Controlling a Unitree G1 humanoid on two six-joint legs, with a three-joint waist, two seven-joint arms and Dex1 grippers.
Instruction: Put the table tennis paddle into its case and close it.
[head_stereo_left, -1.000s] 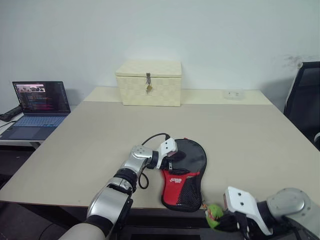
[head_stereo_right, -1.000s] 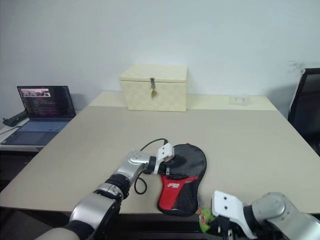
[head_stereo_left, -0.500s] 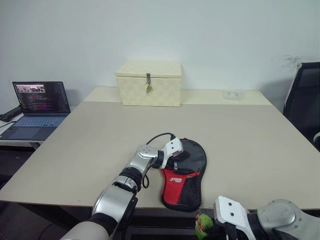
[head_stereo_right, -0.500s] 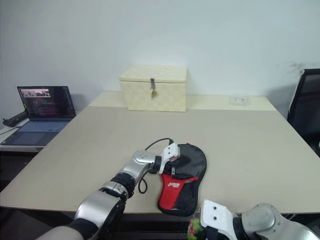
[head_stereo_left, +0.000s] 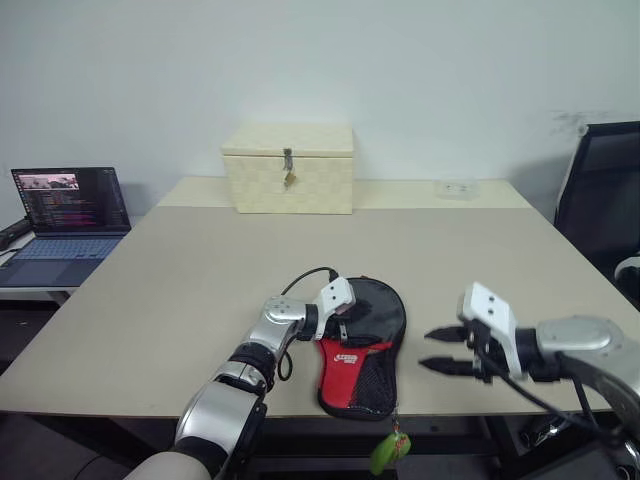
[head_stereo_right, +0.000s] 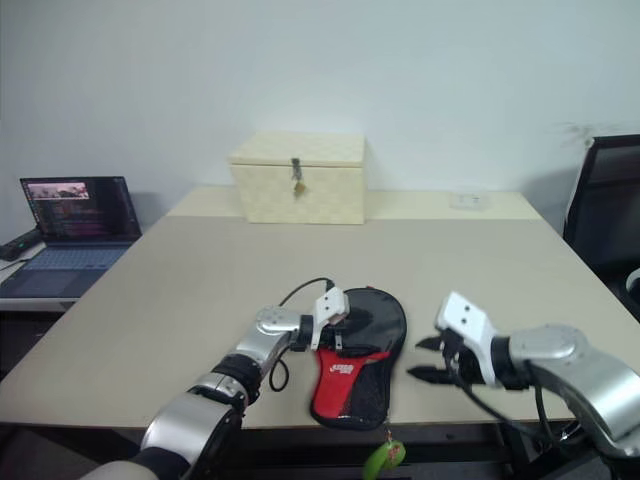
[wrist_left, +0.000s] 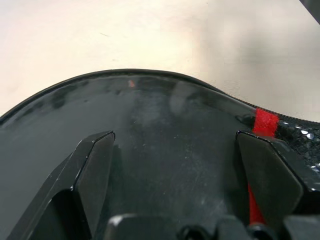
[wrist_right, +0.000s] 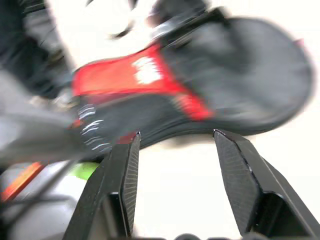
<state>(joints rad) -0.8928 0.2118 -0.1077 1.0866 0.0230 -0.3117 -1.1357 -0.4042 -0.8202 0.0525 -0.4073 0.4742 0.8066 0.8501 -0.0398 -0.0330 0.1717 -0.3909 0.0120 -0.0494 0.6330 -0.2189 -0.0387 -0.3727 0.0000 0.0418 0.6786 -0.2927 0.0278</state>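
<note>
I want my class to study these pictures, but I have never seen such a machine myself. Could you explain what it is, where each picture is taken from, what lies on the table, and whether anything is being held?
This is a humanoid robot with two arms. Two pictures come from cameras in its head, looking down over the arms; the other two come from a camera on each wrist.

On the table lies a black and red paddle case, its green tag dangling over the near edge. A cream box stands at the back, and a laptop sits on a side desk.

The left end effector, open, rests over the case's round end. The right end effector hovers open beside the case, holding nothing.
</note>
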